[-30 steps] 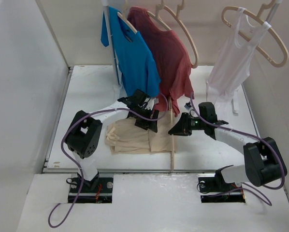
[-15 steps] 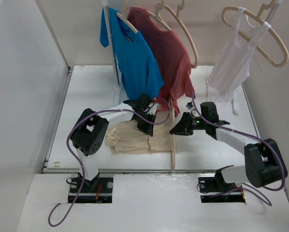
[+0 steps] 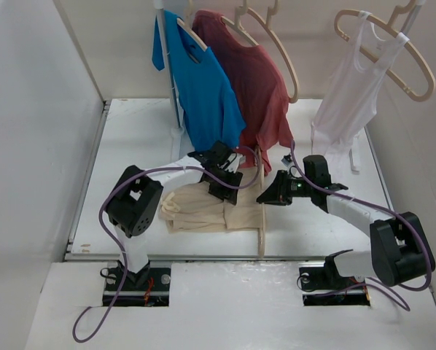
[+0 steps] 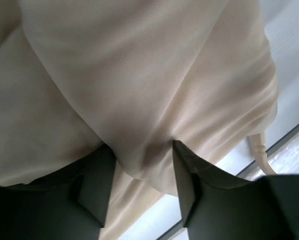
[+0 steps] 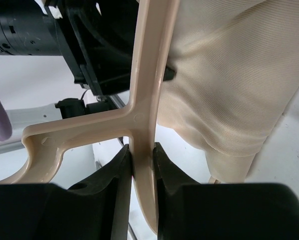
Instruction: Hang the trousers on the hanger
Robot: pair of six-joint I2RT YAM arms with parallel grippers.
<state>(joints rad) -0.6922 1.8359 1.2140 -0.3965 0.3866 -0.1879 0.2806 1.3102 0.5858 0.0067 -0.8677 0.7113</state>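
The beige trousers (image 3: 200, 209) lie bunched on the white table, left of centre. The pale wood-coloured hanger (image 3: 261, 211) stands on edge beside them, running toward the front edge. My left gripper (image 3: 226, 188) is down on the trousers' right part, its jaws closing on a fold of the beige fabric (image 4: 144, 165). My right gripper (image 3: 265, 196) is shut on the hanger's bar (image 5: 144, 170), near where two bars join. In the right wrist view the trousers (image 5: 229, 90) hang just right of the hanger.
A blue T-shirt (image 3: 203, 87), a dull red T-shirt (image 3: 258, 84) and a white vest (image 3: 349, 95) hang on like hangers at the back. White walls close the left and right sides. The table's front edge (image 3: 225, 255) lies just beyond the trousers.
My left gripper has barely moved at the trousers and is closing on a fold. My right gripper keeps holding the hanger, nearly still.
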